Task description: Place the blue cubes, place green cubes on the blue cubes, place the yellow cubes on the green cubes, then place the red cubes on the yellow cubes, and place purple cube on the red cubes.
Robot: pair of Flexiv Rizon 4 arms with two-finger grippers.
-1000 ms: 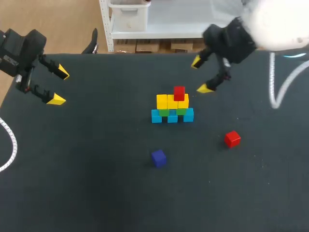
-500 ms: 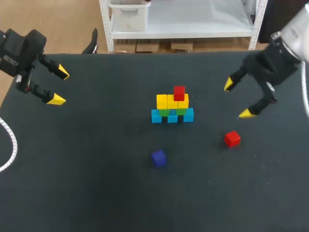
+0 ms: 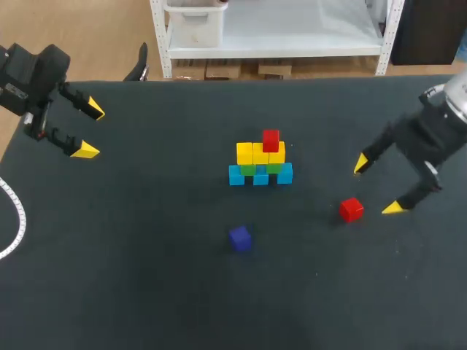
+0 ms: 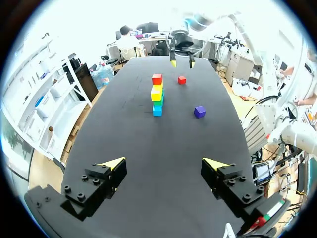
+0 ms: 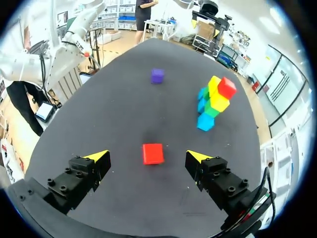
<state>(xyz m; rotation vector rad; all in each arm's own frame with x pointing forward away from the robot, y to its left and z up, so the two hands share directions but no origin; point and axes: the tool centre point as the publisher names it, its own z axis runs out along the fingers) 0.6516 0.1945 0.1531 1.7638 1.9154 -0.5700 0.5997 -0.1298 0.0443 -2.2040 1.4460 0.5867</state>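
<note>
Right gripper [image 3: 377, 186], fingers apart, hangs just right of loose red cube [image 3: 351, 210], no contact. Left gripper [image 3: 88, 130], fingers apart, at far-left of table [image 3: 146, 255].

**Basically one big dark worktop**

The worktop [image 3: 146, 292] is a near-black, matte surface that looks more like cloth or felt than bare board. From the head view it fills nearly everything, with its far edge running straight across. A few tiny pale specks dot it toward the right side. In both wrist views it reads as one long stretch that narrows toward the far end. Light on it is soft and even, so shadows on the surface are faint and short.
</note>
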